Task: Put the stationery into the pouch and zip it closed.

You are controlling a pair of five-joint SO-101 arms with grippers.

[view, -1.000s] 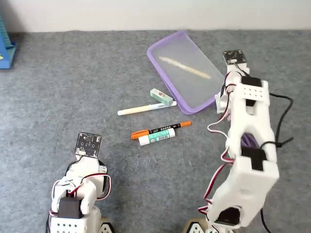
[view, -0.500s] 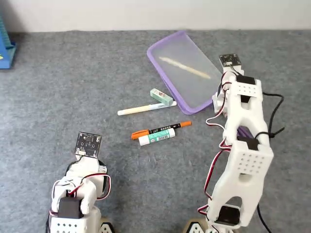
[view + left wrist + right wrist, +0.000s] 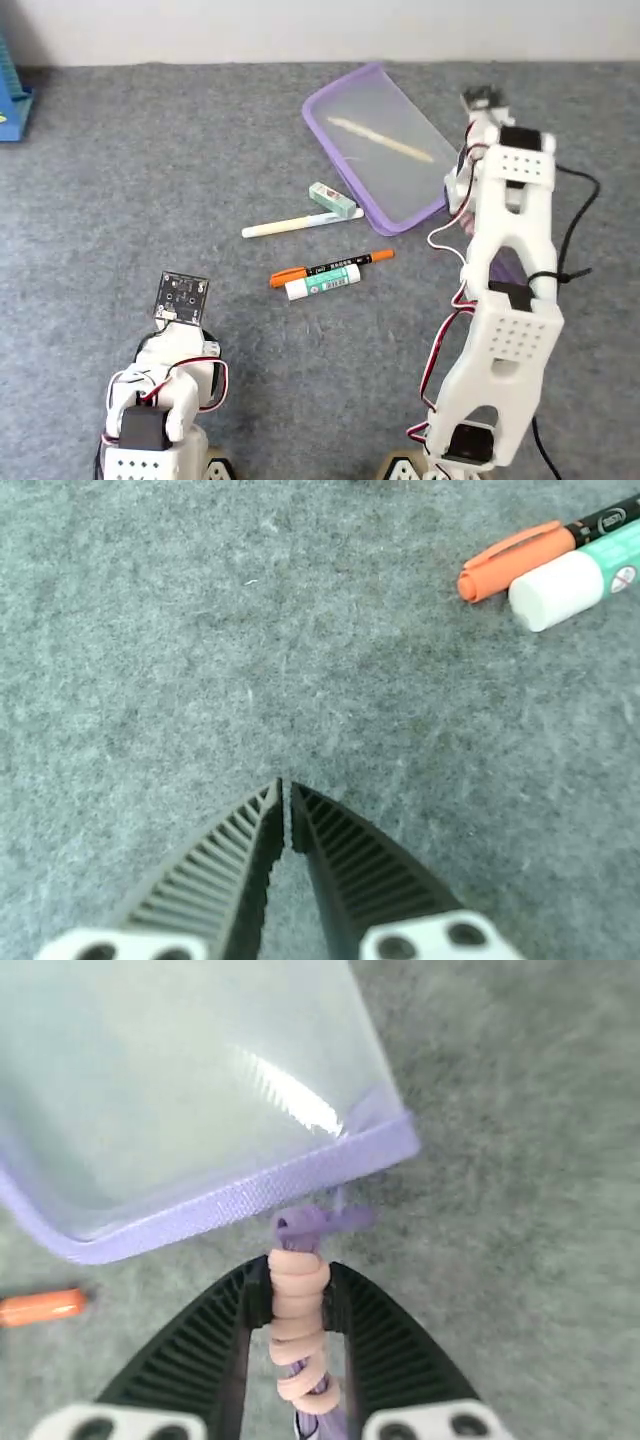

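Right claw clamped on the pouch's coiled pull, seemingly its zip tab; left claw together over grey mat.

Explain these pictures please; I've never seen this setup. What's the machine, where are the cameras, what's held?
Two small robot arms sit at a grey table. One picture looks down from above; the others come from a camera on each wrist. On the table lie a clear purple-edged pouch, an eraser, a white pen, an orange pen and a glue stick. The left hand is shut and empty; the right hand grips the pouch's coiled pull cord.
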